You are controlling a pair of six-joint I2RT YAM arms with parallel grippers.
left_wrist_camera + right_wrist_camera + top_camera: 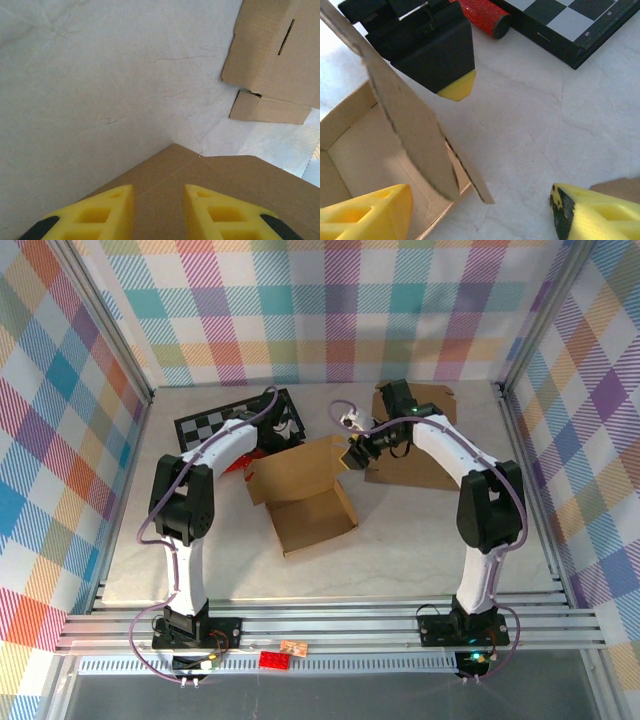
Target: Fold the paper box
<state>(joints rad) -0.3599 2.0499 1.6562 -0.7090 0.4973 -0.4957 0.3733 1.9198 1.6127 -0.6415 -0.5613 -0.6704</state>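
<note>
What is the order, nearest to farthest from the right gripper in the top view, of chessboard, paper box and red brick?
1. paper box, just beside the right gripper.
2. chessboard, back left.
3. red brick, below the near rail.

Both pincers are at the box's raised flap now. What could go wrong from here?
1. The right pincer is open around the flap, not gripping it; the flap could slip out or flop back.
2. The left pincer sits just across the same flap; closing in could knock the two together.
3. The red tube and chessboard lie close behind the left pincer and could get bumped.
</note>
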